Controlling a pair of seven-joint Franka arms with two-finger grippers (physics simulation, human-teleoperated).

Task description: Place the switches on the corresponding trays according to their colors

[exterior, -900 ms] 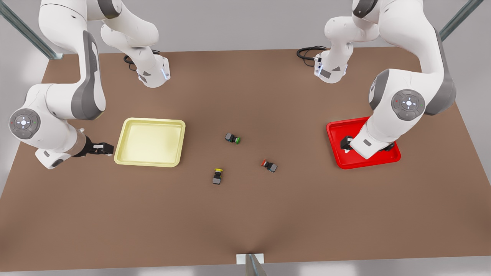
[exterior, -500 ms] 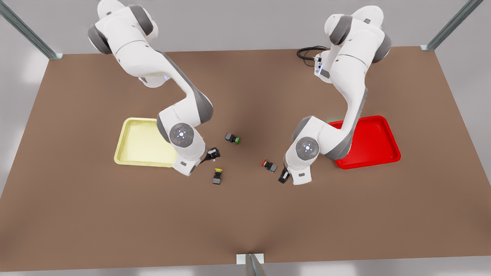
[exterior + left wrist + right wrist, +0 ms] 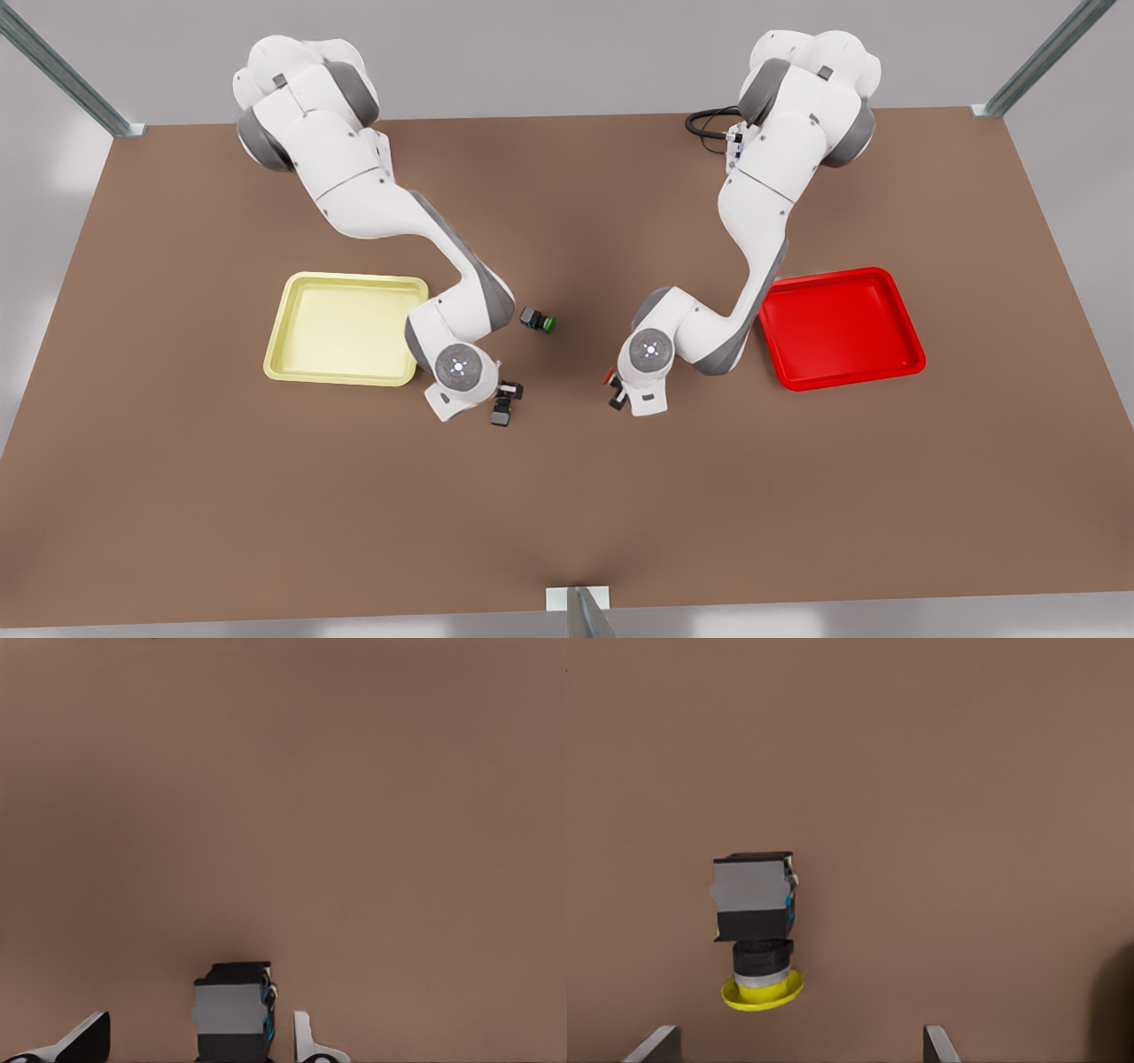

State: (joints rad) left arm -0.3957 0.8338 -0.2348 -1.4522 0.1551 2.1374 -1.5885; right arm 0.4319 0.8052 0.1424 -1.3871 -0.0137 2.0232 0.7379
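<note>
Right gripper (image 3: pixel 507 396) hangs open over the yellow switch (image 3: pixel 501 411) beside the yellow tray (image 3: pixel 347 328). Left gripper (image 3: pixel 616 393) – open too – straddles the red switch (image 3: pixel 609 377), holding nothing, red tray (image 3: pixel 840 327) well apart.

There's a green-capped switch (image 3: pixel 538 320) lying on its side mid-bench, brown bench (image 3: pixel 567 496) all around, plus a black cable (image 3: pixel 706 121) coiled at the far edge

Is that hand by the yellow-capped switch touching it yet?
Apart. In the right wrist view, the right hand's open fingers flank the yellow switch, with bare table between each and it.
</note>
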